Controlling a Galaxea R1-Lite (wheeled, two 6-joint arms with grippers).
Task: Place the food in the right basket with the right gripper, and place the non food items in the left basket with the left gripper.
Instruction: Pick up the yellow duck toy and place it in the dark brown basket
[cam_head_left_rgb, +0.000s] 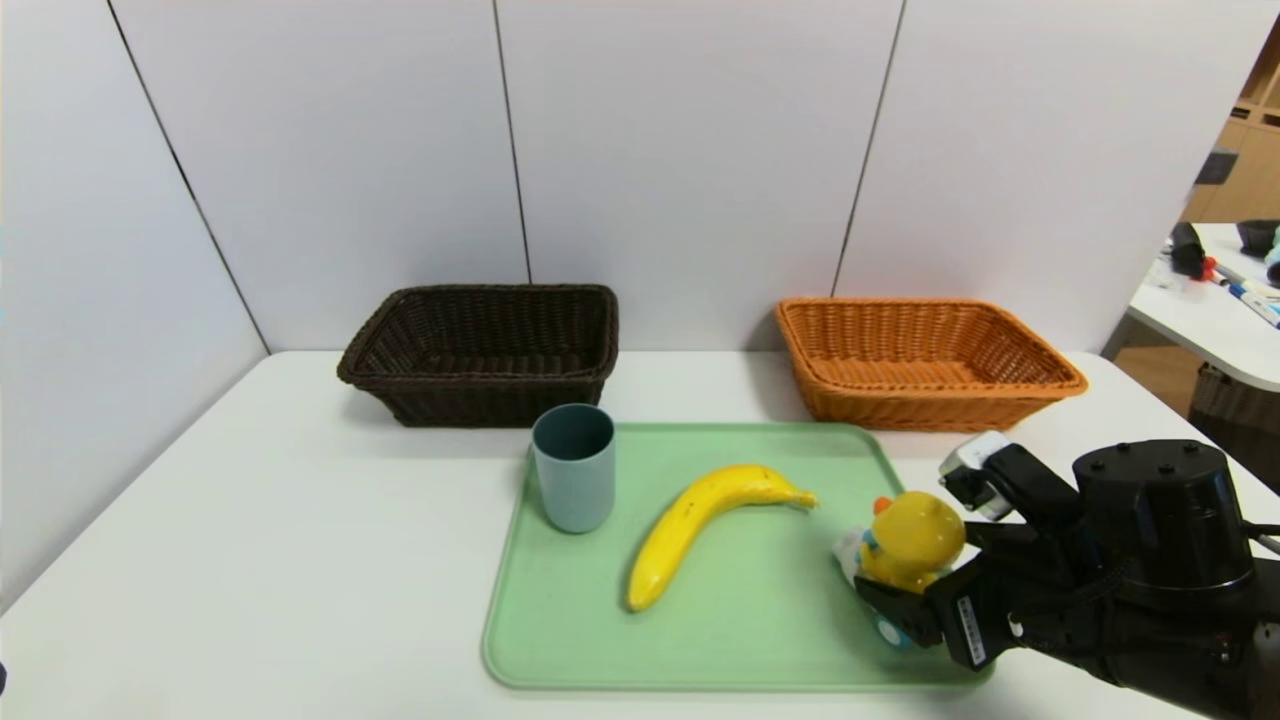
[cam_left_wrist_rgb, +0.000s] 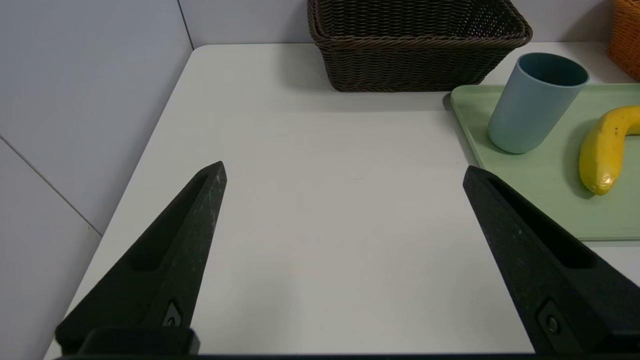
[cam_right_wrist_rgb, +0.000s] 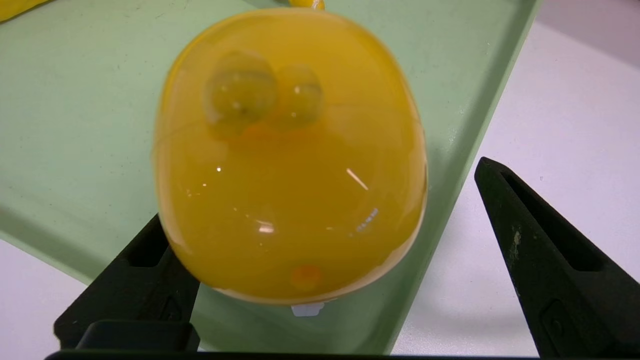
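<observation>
The right end effector (cam_head_left_rgb: 925, 545) is spread wide — as far apart as its fingers go — and reaches in from the near right corner of the green tray (cam_head_left_rgb: 720, 640). A yellow duck toy (cam_head_left_rgb: 908, 540) sits between its two fingers, close to the palm. In the right wrist view the duck (cam_right_wrist_rgb: 290, 160) fills the gap: one black finger (cam_right_wrist_rgb: 145, 265) lies partly under its rounded body, while the other finger (cam_right_wrist_rgb: 545, 260) stands clear of it, out over the white bench (cam_right_wrist_rgb: 565, 125) past the tray's edge. No squeeze shows; whether the nearer finger touches the duck cannot be told.

On the same tray, just left of the duck, a banana (cam_head_left_rgb: 705, 525) lies curved on its side, its stem end toward the duck. Further left a blue-grey cup (cam_head_left_rgb: 574, 467) stands upright at the tray's far left corner.

Behind the tray, against the wall panels, the dark brown basket (cam_head_left_rgb: 480, 350) sits on the left and the orange basket (cam_head_left_rgb: 925, 360) on the right.

The left end effector (cam_left_wrist_rgb: 345, 172) hangs over the bare bench well left of the tray — fingers parted wide, nothing between them.
</observation>
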